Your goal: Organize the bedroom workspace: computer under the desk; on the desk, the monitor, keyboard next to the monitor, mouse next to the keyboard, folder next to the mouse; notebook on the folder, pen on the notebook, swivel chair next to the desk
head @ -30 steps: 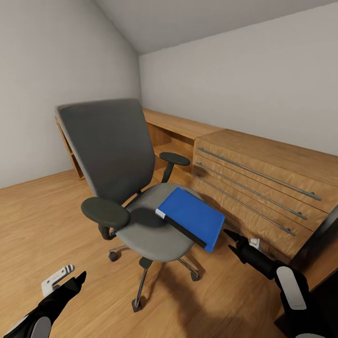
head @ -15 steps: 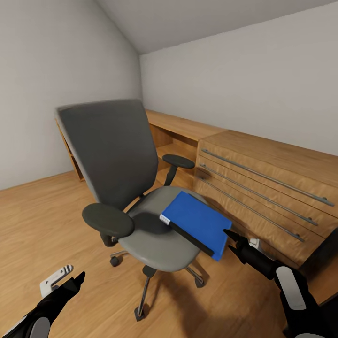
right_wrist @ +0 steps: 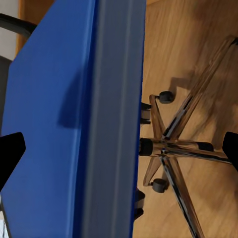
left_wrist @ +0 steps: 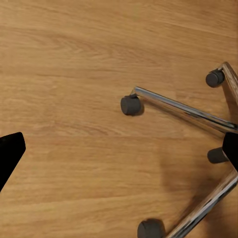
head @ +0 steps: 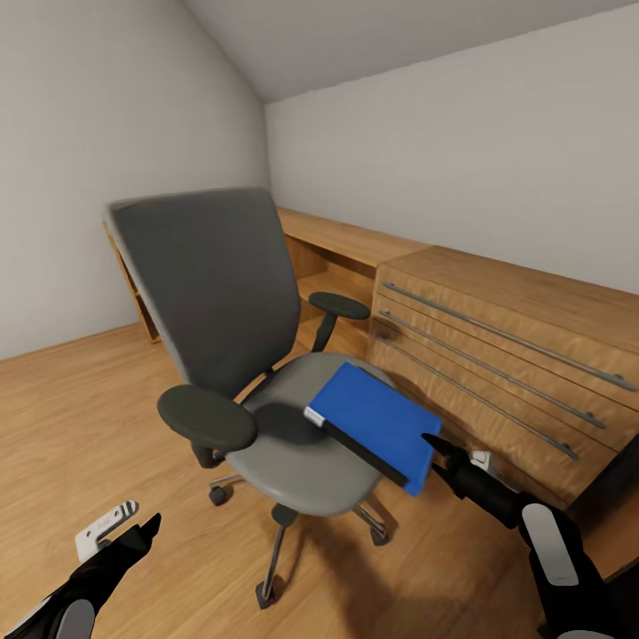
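Note:
The grey swivel chair [head: 209, 293] stands mid-room on its chrome base [left_wrist: 183, 106] with castors. The blue folder [head: 377, 422] lies on the seat's right side, its black spine edge and one corner jutting past the seat. My right gripper [head: 437, 454] is open, its tips on either side of the folder's overhanging edge. In the right wrist view the folder [right_wrist: 54, 124] and its spine run between the spread fingers of the gripper [right_wrist: 119, 151]. My left gripper [head: 142, 519] hangs open low over the floor, left of the chair base, with nothing between its fingers [left_wrist: 10, 153].
A light wood chest [head: 532, 306] with long steel handles stands right behind the chair. A low wooden shelf unit [head: 342, 244] runs along the back wall. A dark furniture edge [head: 617, 475] shows at far right. Wood floor [head: 71, 408] lies open to the left.
The whole view has shifted a little, so the camera moved. The folder's corner now lies closer to my right gripper's tips. Both grippers keep their open pose.

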Motion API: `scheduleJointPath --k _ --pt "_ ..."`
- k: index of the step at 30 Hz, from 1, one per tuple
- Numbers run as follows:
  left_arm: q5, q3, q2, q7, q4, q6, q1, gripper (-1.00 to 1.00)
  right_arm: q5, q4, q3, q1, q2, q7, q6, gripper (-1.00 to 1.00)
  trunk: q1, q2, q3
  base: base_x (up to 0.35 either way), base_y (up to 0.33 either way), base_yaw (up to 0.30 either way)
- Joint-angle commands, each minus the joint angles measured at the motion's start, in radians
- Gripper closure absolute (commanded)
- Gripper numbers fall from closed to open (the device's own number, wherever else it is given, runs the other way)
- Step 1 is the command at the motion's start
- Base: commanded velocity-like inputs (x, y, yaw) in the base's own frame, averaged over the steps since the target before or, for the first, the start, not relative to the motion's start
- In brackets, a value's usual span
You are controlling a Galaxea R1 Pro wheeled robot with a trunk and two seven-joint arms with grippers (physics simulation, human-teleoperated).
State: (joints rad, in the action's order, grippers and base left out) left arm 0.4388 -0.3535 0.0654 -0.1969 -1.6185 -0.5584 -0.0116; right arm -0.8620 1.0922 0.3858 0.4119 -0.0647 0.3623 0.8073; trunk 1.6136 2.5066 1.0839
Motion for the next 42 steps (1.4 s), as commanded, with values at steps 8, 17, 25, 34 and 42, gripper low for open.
scheduleJointPath --k 8,17,25,34,42 --pt "0.011 -0.001 0.001 -0.007 -0.001 -0.005 -0.001 -1.0 0.003 0.0 -0.004 0.001 0.0 0.004 0.006 -1.0 0.0 0.0 0.001 0.065 0.104 0.0" --pt "0.011 -0.001 0.002 -0.007 -0.001 -0.006 -0.001 -1.0 0.002 0.0 -0.018 0.001 0.0 0.006 0.006 -1.0 0.0 0.0 0.001 0.015 0.022 0.0" --pt "0.011 -0.001 0.002 -0.007 -0.001 -0.006 -0.001 -1.0 0.001 0.0 -0.028 0.001 0.001 0.007 0.006 -1.0 0.0 0.0 0.001 0.002 0.003 0.0" --pt "0.011 -0.001 0.002 -0.007 -0.001 -0.006 -0.001 -1.0 0.001 0.0 -0.032 0.001 0.001 0.008 0.006 -1.0 0.0 0.0 0.001 0.0 0.0 0.0" --pt "0.011 -0.001 0.002 -0.007 0.0 -0.006 -0.001 -1.0 0.001 0.0 -0.034 0.001 0.0 0.01 0.01 -1.0 0.0 0.0 0.001 0.0 0.0 0.0"
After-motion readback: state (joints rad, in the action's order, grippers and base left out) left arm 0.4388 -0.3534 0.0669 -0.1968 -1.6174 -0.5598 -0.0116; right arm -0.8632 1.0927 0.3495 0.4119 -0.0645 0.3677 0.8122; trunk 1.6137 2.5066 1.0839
